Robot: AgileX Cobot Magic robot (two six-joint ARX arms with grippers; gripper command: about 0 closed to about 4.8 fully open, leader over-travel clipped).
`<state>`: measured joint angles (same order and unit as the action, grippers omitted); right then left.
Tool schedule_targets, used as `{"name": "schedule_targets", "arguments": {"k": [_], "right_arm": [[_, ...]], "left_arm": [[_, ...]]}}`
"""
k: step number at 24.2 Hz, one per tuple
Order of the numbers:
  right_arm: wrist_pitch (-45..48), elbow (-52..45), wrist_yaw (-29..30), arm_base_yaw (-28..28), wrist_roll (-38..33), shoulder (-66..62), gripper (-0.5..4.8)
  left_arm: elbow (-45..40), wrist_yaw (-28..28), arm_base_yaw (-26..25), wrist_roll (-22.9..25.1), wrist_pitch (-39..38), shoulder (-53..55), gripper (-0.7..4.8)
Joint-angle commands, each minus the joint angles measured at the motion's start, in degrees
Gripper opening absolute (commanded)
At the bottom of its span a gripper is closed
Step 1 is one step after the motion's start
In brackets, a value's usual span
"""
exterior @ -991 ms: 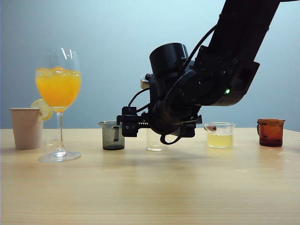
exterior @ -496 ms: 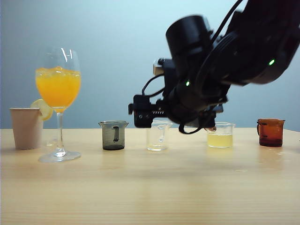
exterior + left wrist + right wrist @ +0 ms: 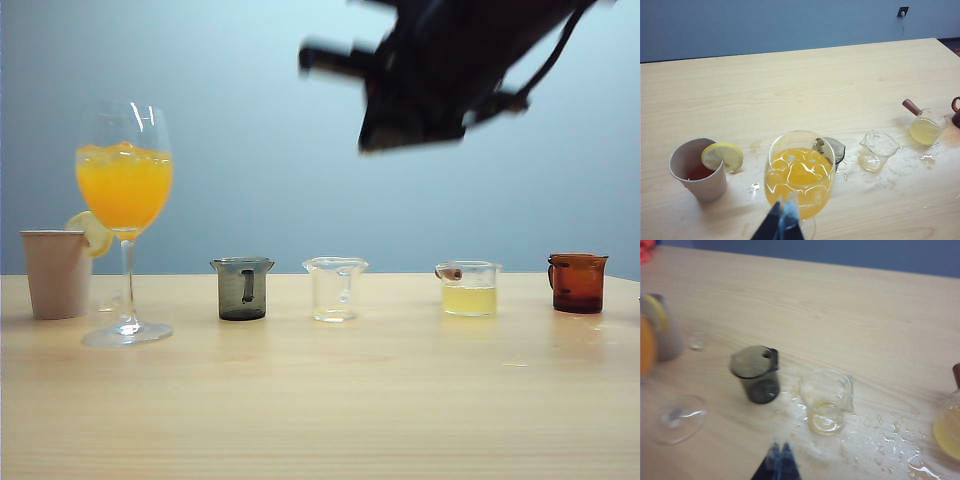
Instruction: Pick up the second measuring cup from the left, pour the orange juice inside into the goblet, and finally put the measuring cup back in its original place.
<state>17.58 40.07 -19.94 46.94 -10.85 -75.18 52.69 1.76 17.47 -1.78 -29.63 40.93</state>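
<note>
The right tool (image 3: 780,447) is pinched shut, holding nothing, high above the second measuring cup (image 3: 827,401). That empty cup stands on the tabletop (image 3: 850,310) below. It is light, slippery glass; grab its side handle. The left tool (image 3: 784,207), tips together, sits by the goblet (image 3: 799,172).

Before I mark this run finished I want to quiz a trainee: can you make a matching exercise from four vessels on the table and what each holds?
Vessels:
1. goblet
2. second measuring cup
3. brown-handled measuring cup
4. paper cup

Contents:
A. pale yellow-green liquid
B. orange juice with ice
C. dark reddish drink, lemon slice on the rim
D. nearly empty, only an orange trace at the bottom

Pairs: 1-B, 2-D, 3-A, 4-C
</note>
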Motion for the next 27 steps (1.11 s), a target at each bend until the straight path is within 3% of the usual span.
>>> {"name": "schedule_targets", "arguments": {"k": [1,4,9,15,18,25,27], "right_arm": [[-10.8,0.1,5.9,-0.1,0.2,8.8,-0.07],[-20.7,0.1,9.6,-0.1,0.6,16.2,-0.07],[-32.9,0.0,9.8,-0.1,0.6,28.1,-0.07],[-35.8,-3.1,12.6,-0.1,1.5,39.7,-0.07],[-39.2,-8.8,12.6,-0.1,1.4,50.3,-0.07],[-40.1,-21.3,10.4,-0.2,0.1,69.1,-0.07],[-40.0,-23.1,10.4,-0.1,0.1,71.5,-0.06]], "left_arm": [[0.2,0.2,0.1,-0.2,0.5,-0.1,-0.03],[0.2,0.2,0.1,-0.2,0.5,-0.1,-0.03],[0.2,1.2,0.1,-0.8,2.5,-0.1,-0.03],[-1.4,1.6,0.2,-4.3,3.8,-0.9,-0.03],[-6.7,7.1,0.9,-5.9,8.5,-5.9,-0.03],[-17.9,6.6,1.1,-7.8,8.8,-21.6,-0.03],[-20.3,4.2,1.1,-9.4,8.8,-25.9,-0.03]]}}
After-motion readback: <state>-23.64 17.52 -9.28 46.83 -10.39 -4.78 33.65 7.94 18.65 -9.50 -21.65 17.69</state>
